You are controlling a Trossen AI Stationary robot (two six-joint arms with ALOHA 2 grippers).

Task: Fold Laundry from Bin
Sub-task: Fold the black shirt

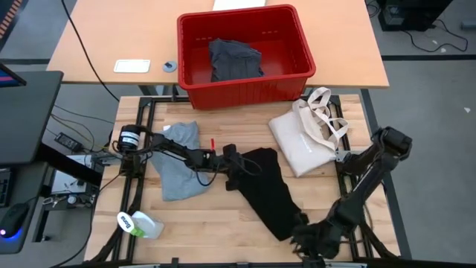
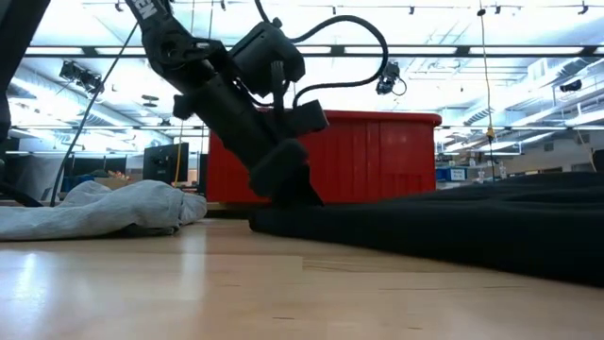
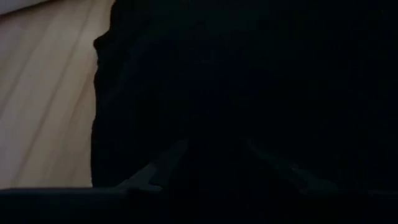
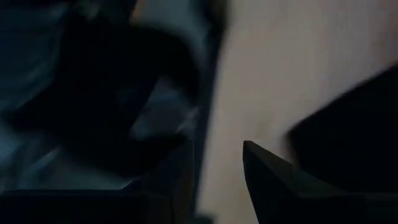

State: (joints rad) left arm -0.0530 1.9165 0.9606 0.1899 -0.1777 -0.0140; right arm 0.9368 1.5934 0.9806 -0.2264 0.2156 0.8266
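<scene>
Black garment lies on worktop centre. My left fingers clamp its 10 o'clock corner for spreading. Right fingers at 5 o'clock hem, narrow gap, grip unclear. Bin at 12.

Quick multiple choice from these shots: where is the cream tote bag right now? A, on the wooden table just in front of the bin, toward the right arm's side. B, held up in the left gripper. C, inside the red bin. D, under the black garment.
A: the high view shows the cream tote bag lying flat on the wooden table right in front of the red bin, clear of the black garment.
</scene>
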